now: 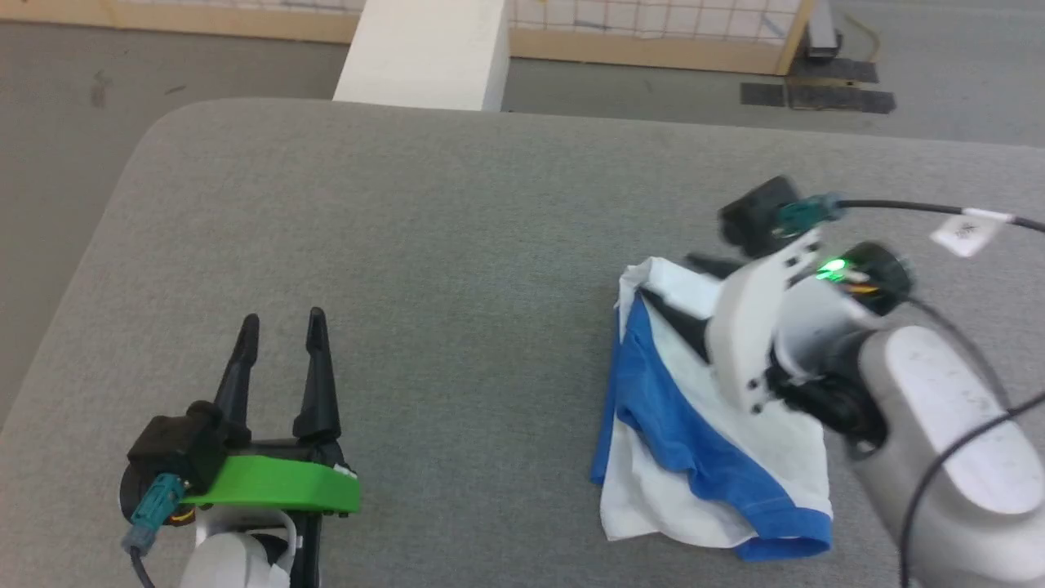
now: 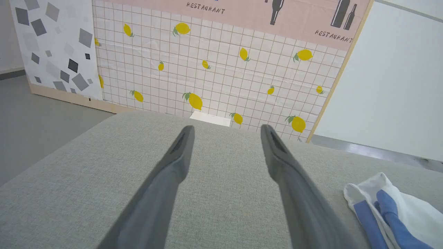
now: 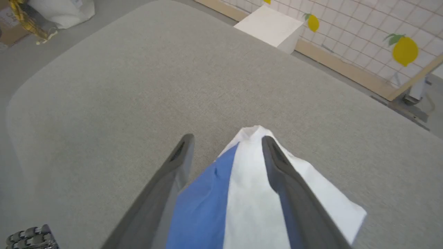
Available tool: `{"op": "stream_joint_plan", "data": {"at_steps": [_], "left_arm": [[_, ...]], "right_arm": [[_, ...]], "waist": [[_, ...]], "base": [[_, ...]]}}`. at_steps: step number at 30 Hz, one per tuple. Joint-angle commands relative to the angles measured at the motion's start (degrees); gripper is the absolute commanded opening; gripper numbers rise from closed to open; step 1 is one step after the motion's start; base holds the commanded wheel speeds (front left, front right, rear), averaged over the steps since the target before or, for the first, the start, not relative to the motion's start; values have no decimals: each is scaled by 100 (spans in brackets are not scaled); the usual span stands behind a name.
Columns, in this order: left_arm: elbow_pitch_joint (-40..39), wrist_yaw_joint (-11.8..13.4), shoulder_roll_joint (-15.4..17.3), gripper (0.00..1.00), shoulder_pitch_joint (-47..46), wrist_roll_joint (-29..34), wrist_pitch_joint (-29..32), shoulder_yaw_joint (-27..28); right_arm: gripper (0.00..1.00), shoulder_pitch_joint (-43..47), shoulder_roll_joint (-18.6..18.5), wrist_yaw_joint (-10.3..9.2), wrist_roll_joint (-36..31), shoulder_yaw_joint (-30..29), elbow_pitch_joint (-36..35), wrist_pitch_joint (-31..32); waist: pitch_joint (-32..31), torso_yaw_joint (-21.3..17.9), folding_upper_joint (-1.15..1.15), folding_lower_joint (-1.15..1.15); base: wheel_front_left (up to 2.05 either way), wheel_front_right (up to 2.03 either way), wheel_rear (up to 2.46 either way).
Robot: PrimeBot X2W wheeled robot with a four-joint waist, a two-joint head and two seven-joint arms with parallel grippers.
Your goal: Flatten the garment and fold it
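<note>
The garment (image 1: pixel 678 425) lies folded in a rough rectangle on the right side of the grey table (image 1: pixel 408 229), white cloth crossed by a blue band. My right gripper (image 1: pixel 669 278) hovers over its far corner, open, with its fingers slanting down toward the cloth. In the right wrist view the garment (image 3: pixel 242 193) runs between and under the spread fingers of the right gripper (image 3: pixel 226 138), with nothing pinched. My left gripper (image 1: pixel 282 320) stands open at the lower left over bare table, well apart from the shirt. The left wrist view shows the left gripper (image 2: pixel 226 128) and a corner of the garment (image 2: pixel 391 214).
A white box (image 1: pixel 424 49) stands on the floor just past the table's far edge. Behind it runs a tiled panel with lemons (image 2: pixel 214 76). Dark mats (image 1: pixel 816 90) lie on the floor at the far right. The table's rounded left corner is near my left arm.
</note>
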Motion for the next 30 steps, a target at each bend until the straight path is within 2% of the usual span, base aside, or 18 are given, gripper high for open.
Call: {"op": "stream_joint_plan", "data": {"at_steps": [1,6,12,23,30], "left_arm": [[-64,2,-11,100,51,67,-25,39],[-293,26,-8,100,64,273,-25,140],[-350,43,-13,100,85,317,-25,121],[-254,23,-17,100,-37,241,-25,18],[-184,27,-17,100,-75,204,-25,-30]], "right_arm": [[100,101,-72,-9,-256,-194,-64,-133],[100,613,63,-9,-1179,-1139,-287,-373],[100,1395,340,-9,-1864,-1801,-299,-62],[100,1754,796,-9,-2259,-2055,408,180],[100,1719,804,-9,-2240,-2006,945,200]], "waist": [[-148,-200,0,0],[-158,-410,0,0],[-60,-531,0,0],[205,-333,0,0],[232,-215,0,0]], "base": [[0,0,0],[0,0,0],[0,0,0],[0,0,0],[0,0,0]]}}
